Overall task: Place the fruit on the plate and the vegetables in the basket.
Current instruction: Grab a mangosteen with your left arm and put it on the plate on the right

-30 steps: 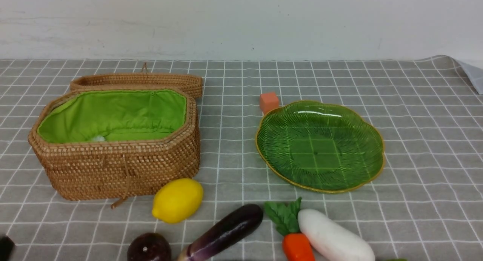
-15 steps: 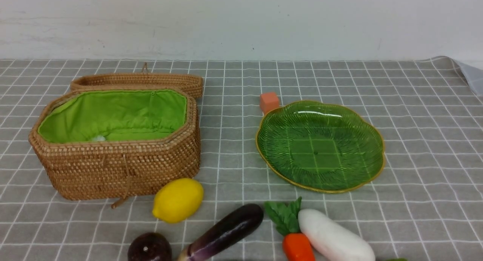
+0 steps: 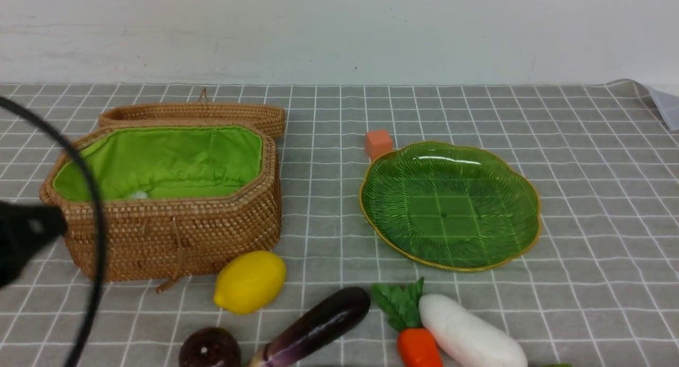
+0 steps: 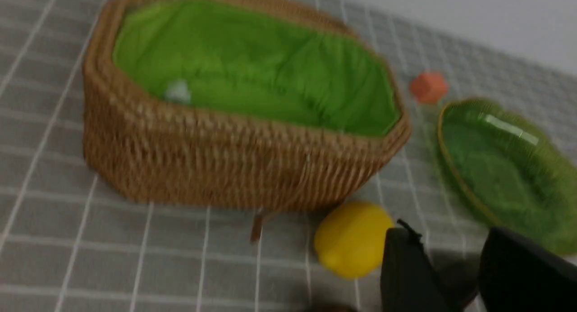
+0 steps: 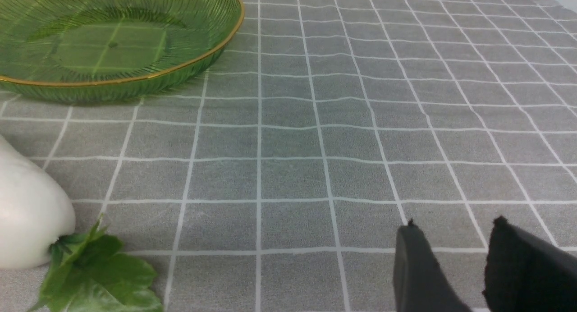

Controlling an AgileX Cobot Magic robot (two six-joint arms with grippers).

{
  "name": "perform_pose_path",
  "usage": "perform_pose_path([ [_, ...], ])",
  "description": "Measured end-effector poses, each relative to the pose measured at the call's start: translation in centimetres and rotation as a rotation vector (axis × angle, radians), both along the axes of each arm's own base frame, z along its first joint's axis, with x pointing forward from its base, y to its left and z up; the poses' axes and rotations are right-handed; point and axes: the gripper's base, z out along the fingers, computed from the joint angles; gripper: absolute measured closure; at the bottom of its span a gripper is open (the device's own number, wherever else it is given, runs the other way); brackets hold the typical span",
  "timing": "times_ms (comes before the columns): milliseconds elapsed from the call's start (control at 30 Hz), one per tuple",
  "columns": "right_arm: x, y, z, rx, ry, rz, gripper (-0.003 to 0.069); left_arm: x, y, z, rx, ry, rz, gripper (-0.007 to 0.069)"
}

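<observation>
Eggplant (image 3: pixel 318 324) lying diagonally, dark tip toward plate (image 3: pixel 451 208)

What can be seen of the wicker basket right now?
The basket is eight-sided, woven from brown wicker and lined with bright green cloth. It stands upright and open on the grey checked tablecloth, on the robot's left. Its lid lies right behind it. A thin strap hangs down its front wall. Inside, only a small pale speck shows; what it is cannot be told. The lemon lies close by its front right corner; contact is unclear.
</observation>
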Motion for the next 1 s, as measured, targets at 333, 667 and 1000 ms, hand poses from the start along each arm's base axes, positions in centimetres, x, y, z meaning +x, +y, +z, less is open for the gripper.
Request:
perform_pose_path([
  [333,0.0,0.0,0.0,0.000,0.000,0.000,0.0419,4.8,-5.5,-1.8,0.252,0.374,-0.344,0.0078],
  [667,0.0,0.0,0.0,0.000,0.000,0.000,0.0419,9.4,-9.5,-9.7,0.345,0.639,-0.264,-0.0034],
  [1000,0.0,0.0,0.0,0.000,0.000,0.000,0.0419,11.0,-10.3,-12.4,0.379,0.686,-0.279,0.0192],
])
